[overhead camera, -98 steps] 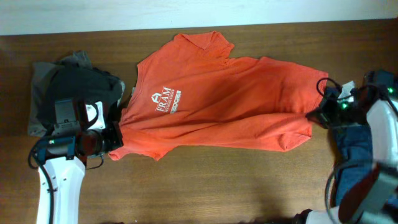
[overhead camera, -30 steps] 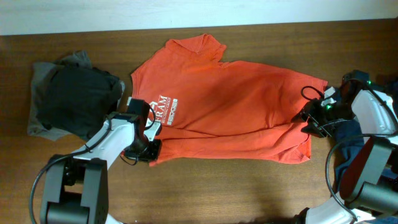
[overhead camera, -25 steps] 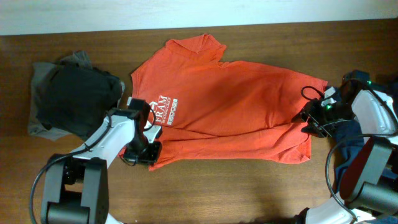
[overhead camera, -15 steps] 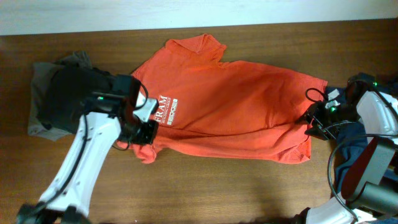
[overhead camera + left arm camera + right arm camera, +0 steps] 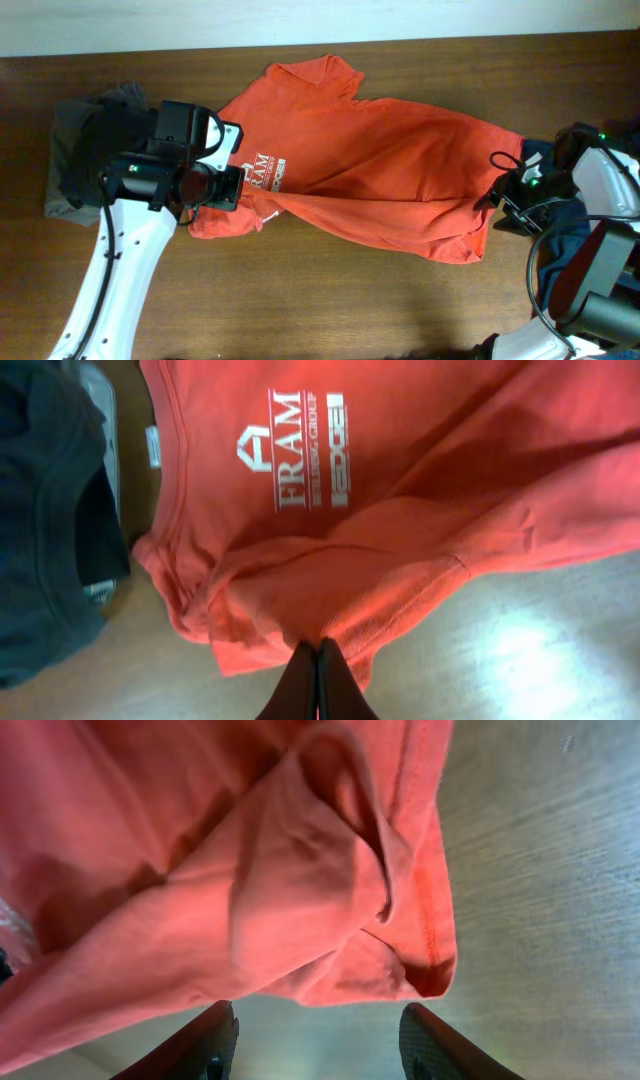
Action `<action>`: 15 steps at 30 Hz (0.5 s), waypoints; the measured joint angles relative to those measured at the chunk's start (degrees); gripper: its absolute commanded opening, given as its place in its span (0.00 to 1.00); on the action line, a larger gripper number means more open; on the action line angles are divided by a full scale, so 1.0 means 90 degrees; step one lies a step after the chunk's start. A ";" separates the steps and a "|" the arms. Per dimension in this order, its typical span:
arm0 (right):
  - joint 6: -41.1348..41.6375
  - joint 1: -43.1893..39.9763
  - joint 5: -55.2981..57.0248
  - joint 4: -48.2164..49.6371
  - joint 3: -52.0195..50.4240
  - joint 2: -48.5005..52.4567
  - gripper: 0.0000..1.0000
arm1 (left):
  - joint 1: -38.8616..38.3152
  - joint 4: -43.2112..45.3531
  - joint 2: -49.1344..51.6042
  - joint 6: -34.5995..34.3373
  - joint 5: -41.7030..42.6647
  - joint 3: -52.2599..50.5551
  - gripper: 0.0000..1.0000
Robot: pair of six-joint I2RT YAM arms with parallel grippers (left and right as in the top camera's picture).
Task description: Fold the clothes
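Note:
The orange-red T-shirt [image 5: 380,160] lies spread across the middle of the table, its white lettering [image 5: 265,172] facing up. My left gripper [image 5: 215,190] is shut on the shirt's lower left edge and holds it bunched above the wood. In the left wrist view the left gripper [image 5: 318,660] pinches a fold of the shirt [image 5: 400,480]. My right gripper [image 5: 497,210] is at the shirt's right hem. In the right wrist view the right gripper [image 5: 320,1040] is open, and the hem corner [image 5: 420,970] hangs just beyond its fingertips, not between them.
A black garment [image 5: 100,150] lies on a grey one [image 5: 65,120] at the far left, close beside my left arm. A navy blue garment [image 5: 560,250] lies at the right edge under my right arm. Bare wood [image 5: 330,290] runs along the front.
My left gripper rose and moved back with the shirt's lower left edge, pulling the bottom hem up. My right gripper's jaws have gone from shut to about half open.

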 measured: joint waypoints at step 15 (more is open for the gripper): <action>0.0034 0.0000 -0.0289 0.2040 -0.1066 0.0012 0.45 | 0.0000 0.0056 0.0000 0.0000 -0.0005 0.0000 0.00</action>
